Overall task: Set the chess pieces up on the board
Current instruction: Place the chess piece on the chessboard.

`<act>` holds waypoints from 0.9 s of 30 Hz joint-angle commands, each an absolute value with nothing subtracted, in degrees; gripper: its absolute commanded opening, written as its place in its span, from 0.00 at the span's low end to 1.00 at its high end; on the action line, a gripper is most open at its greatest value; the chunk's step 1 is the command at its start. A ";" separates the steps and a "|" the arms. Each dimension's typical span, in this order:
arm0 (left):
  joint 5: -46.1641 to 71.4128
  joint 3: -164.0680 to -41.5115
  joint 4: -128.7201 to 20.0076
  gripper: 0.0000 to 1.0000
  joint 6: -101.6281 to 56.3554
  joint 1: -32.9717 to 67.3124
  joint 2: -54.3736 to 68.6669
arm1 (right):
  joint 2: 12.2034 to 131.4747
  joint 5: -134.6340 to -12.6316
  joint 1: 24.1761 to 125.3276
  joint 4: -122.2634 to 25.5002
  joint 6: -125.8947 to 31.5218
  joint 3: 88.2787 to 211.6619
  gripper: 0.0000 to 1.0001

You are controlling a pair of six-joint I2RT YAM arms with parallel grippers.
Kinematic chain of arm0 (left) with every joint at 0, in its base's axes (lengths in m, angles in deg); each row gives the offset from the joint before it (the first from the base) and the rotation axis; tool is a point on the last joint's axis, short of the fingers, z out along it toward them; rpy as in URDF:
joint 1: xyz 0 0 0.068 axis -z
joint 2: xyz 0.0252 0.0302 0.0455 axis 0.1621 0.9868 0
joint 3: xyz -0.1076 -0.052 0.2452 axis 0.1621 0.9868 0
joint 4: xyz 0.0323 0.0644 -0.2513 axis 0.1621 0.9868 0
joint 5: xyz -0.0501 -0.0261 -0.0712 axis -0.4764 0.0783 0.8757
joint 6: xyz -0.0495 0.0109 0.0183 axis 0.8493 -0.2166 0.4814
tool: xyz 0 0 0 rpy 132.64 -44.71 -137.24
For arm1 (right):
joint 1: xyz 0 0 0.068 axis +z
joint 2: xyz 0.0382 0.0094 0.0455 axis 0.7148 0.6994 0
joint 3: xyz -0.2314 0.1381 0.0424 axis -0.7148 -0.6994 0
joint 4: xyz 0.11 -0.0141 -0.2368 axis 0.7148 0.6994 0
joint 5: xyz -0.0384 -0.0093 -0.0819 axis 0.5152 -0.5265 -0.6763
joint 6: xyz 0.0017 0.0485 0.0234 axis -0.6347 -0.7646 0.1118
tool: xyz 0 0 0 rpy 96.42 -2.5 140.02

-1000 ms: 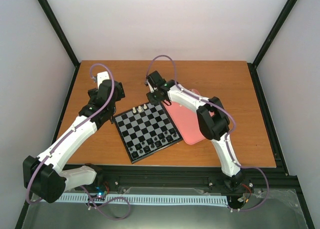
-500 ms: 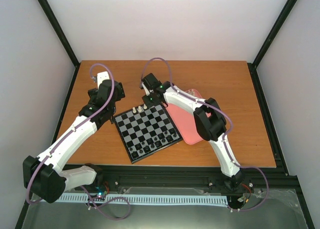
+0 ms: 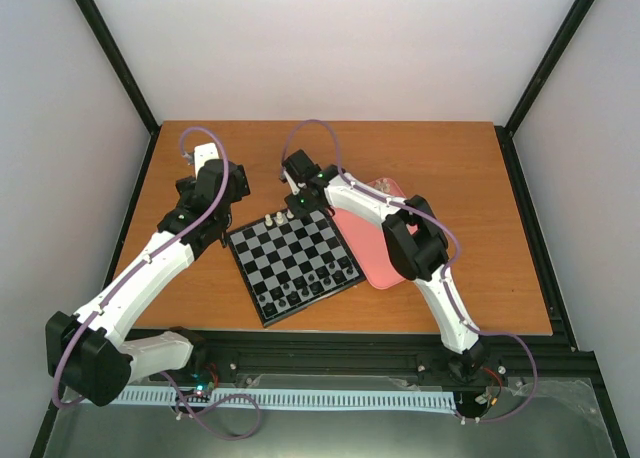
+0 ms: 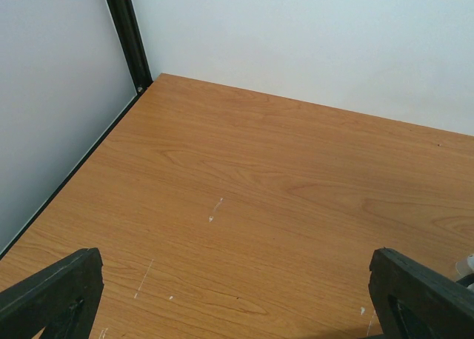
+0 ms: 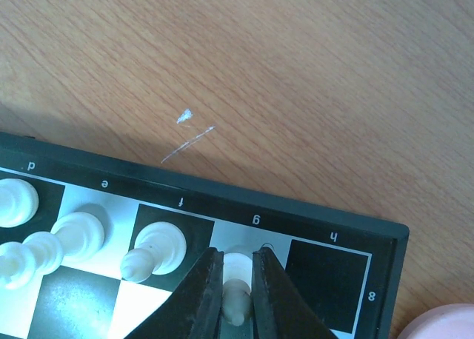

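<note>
Wood table [image 3: 470,208], top view: the board [image 3: 296,252] sits skewed near the middle, and the pink tray [image 3: 372,246] touches its right side, partly under the right arm. White chess pieces [image 3: 281,218] are lined up along the far edge, dark pieces [image 3: 305,287] along the near edge. The right gripper [image 3: 292,202] is low over the far edge of the board, next to the white row. A second ago it was further right and further back, off the far right corner; it has since slid left and in towards the pieces, with most of that move done by half a second ago. The left arm [image 3: 158,254] hasn't changed, parked left of the board.

Left wrist view: the left gripper [image 4: 233,280] is spread wide, with both fingers [image 4: 53,294] at the bottom corners. Between them is nothing but bare tabletop. The board is not in this view.

Right wrist view: the right gripper [image 5: 237,298] is clamped on one white piece [image 5: 237,269], fingers [image 5: 201,291] tight on either side. The piece is upright over the g square of the rank marked 8; whether its base touches the square I can't tell. Just left of it a white piece stands on f [image 5: 154,252], with more on e [image 5: 75,235] and d [image 5: 15,203]. The h square is bare. A corner of the pink tray shows at bottom right.
</note>
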State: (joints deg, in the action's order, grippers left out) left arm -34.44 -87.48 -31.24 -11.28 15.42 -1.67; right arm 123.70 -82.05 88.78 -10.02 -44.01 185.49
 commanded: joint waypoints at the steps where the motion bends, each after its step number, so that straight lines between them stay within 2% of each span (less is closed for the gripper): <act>1: -34.95 -89.50 -32.22 1.00 -10.55 15.02 -2.05 | 124.89 -82.32 89.22 -9.16 -43.27 187.44 0.12; 10: -34.93 -89.57 -32.24 1.00 -10.55 15.02 -2.08 | 123.07 -82.70 89.27 -9.96 -43.25 186.33 0.28; 16: -35.02 -89.53 -32.17 1.00 -10.56 15.01 -2.33 | 120.38 -83.38 89.31 -11.58 -43.32 184.77 0.32; 27: -34.92 -89.58 -32.17 1.00 -10.66 15.02 -2.34 | 112.64 -91.83 87.97 -14.39 -44.01 180.05 0.40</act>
